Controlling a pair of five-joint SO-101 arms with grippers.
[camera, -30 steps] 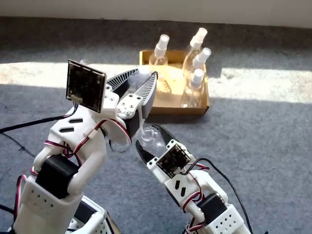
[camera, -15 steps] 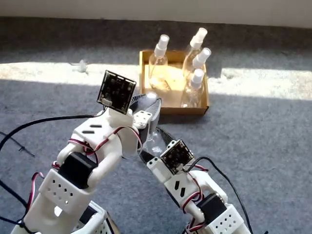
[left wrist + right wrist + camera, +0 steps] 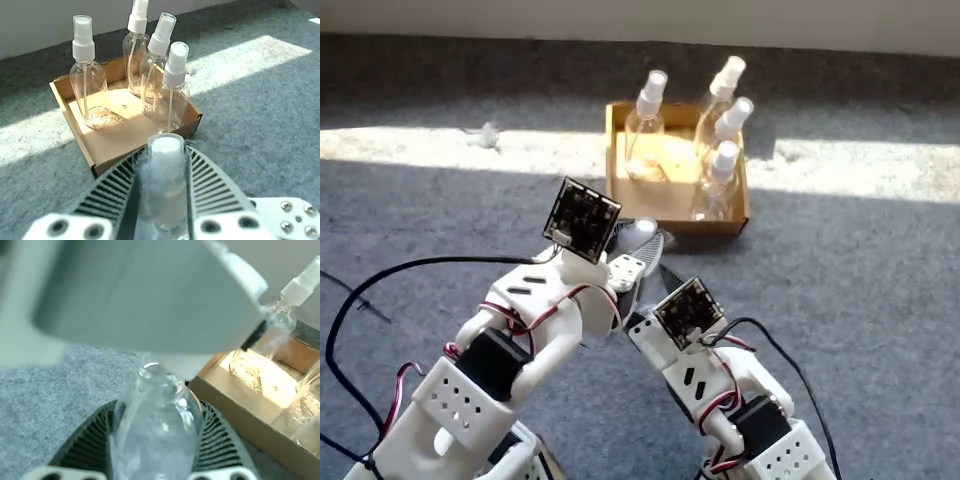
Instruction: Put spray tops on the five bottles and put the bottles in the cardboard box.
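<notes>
We see the left gripper clenched on a spray top, just over the open neck of a bottle. The right gripper grasps that bottle mid-carpet. Beyond, toward the carpet's far edge, the cardboard box holds four capped bottles.

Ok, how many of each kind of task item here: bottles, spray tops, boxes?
Bottles: 5 (four capped bottles in the cardboard box, one uncapped bottle in the right claw)
Spray tops: 5 (four fitted spray tops, one loose spray top in the left claw)
Cardboard box: 1
Total: 11
</notes>
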